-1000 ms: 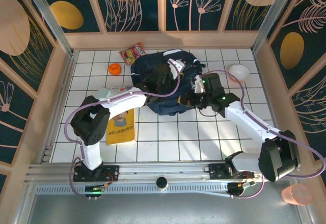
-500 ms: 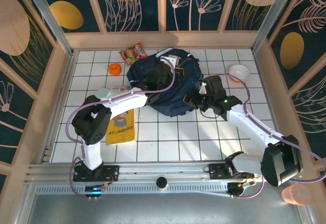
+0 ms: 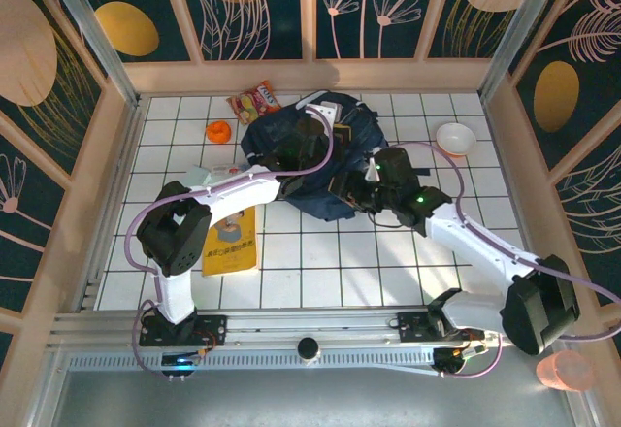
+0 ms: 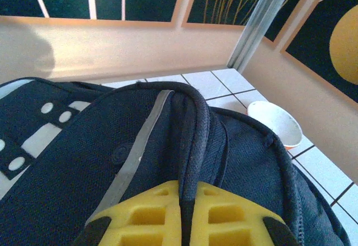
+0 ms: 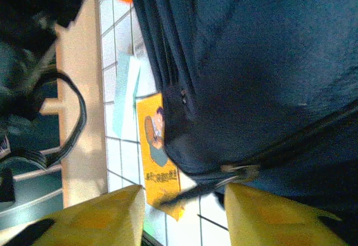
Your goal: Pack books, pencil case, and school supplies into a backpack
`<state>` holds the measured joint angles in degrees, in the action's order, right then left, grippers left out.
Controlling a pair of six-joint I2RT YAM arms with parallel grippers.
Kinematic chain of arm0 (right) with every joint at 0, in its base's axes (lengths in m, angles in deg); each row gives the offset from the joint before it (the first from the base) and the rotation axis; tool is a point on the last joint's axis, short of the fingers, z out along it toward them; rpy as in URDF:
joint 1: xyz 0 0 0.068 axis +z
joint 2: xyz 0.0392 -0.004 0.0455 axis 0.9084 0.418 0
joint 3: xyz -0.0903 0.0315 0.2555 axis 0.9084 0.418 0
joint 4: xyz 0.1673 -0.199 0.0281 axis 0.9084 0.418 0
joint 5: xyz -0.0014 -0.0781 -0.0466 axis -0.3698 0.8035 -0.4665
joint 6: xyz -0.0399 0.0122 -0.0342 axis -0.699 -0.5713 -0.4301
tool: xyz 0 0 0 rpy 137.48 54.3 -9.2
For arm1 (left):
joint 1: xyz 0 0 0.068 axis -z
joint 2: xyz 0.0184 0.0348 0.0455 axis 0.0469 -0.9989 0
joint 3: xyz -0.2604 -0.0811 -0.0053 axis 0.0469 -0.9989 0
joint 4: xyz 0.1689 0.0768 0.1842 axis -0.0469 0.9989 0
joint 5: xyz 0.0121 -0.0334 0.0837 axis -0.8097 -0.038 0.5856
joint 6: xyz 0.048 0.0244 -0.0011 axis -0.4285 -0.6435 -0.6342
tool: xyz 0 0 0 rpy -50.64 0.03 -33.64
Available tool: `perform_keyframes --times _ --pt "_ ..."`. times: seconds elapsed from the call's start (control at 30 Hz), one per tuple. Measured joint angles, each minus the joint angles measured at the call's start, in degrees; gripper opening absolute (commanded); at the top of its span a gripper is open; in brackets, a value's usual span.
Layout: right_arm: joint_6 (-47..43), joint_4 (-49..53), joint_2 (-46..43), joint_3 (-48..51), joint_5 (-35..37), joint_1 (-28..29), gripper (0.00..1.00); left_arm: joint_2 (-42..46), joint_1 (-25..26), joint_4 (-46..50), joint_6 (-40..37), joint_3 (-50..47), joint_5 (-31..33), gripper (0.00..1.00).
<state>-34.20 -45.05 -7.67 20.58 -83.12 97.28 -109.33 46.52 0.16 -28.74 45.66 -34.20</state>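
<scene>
Clamping the left gripper (image 4: 182, 223) on the backpack (image 4: 84, 162) strap near the table's (image 3: 388, 272) far edge. Holding the right gripper (image 5: 182, 212) with jaws apart, mid-table.

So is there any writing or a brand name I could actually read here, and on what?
Nothing can be quoted.
On the yellow book: dark print under the cartoon figure, too small and blurred to read.
On the snack packet: coloured lettering, too small to read.
On the backpack: no readable label on its pale patches.

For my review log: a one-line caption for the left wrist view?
Left tool clamped on the top strap of the navy backpack, a white bowl on the tiles beyond.
</scene>
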Motion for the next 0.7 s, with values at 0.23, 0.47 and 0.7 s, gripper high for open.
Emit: perform_keyframes --times 0.23,0.47,0.7 --pt "-2.3 -1.9 -12.5 5.4 -4.9 -11.5 0.95 0.0 -0.5 -2.6 -4.9 -2.2 -6.4 0.0" --pt "-0.5 -11.9 -13.2 13.5 -9.7 -18.8 0.96 0.0 -3.6 -4.2 -5.2 -2.4 -17.5 0.0" --pt "3.6 -26.9 -9.1 17.6 -13.0 -19.3 0.92 0.0 -6.4 -6.9 -3.2 -2.6 -26.4 0.0"
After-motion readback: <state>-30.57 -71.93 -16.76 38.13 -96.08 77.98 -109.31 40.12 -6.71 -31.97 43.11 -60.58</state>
